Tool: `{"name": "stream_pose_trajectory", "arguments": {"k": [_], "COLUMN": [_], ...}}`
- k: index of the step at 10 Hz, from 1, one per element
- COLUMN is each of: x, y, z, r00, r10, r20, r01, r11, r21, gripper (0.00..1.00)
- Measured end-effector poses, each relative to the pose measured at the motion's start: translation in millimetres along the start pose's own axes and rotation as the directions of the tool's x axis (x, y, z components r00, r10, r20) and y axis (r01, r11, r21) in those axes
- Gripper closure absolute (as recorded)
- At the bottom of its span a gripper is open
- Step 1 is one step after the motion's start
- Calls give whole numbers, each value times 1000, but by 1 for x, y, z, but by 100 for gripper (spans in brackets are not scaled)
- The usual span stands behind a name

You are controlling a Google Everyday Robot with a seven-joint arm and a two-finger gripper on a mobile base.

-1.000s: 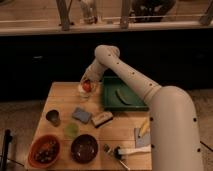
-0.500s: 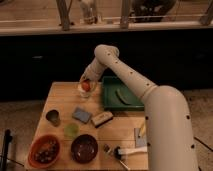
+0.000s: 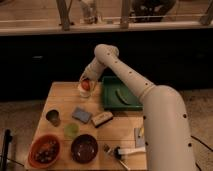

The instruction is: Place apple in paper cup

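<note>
The apple (image 3: 86, 85) is a small orange-red fruit at the far side of the wooden table (image 3: 60, 100). It is at my gripper's fingers, above the white paper cup (image 3: 83, 92), whose lower part shows just below it. My gripper (image 3: 86, 81) is at the end of the white arm, right over the apple and the cup. The gripper hides part of the apple and the cup's rim.
A green tray (image 3: 112, 102) with a dark elongated piece lies right of the cup. A dark grey cup (image 3: 53, 117), a light-green cup (image 3: 71, 131), a blue sponge (image 3: 81, 114), a dark block (image 3: 102, 118), an orange bowl (image 3: 45, 150) and a dark bowl (image 3: 84, 147) stand nearer.
The arm and gripper stay over the cup with the apple. The arm has shifted slightly to the left.
</note>
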Motion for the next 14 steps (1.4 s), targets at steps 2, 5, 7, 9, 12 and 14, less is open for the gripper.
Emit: {"name": "stream_pose_trajectory", "arguments": {"k": [2, 5, 7, 9, 12, 14], "x": [0, 2, 2, 5, 6, 7], "y": [-5, -10, -13, -14, -18, -19], "z": [-1, -2, 0, 0, 1, 1], "r00": [1000, 1000, 1000, 999, 999, 999], "r10": [-11, -18, -23, -24, -29, -30], "r20": [-12, -21, -21, -22, -20, -21], "r01": [11, 17, 23, 24, 29, 28], "r11": [1000, 1000, 1000, 1000, 999, 998], "r21": [-3, -4, -8, -16, -35, -53], "gripper": [100, 100, 100, 100, 82, 64]}}
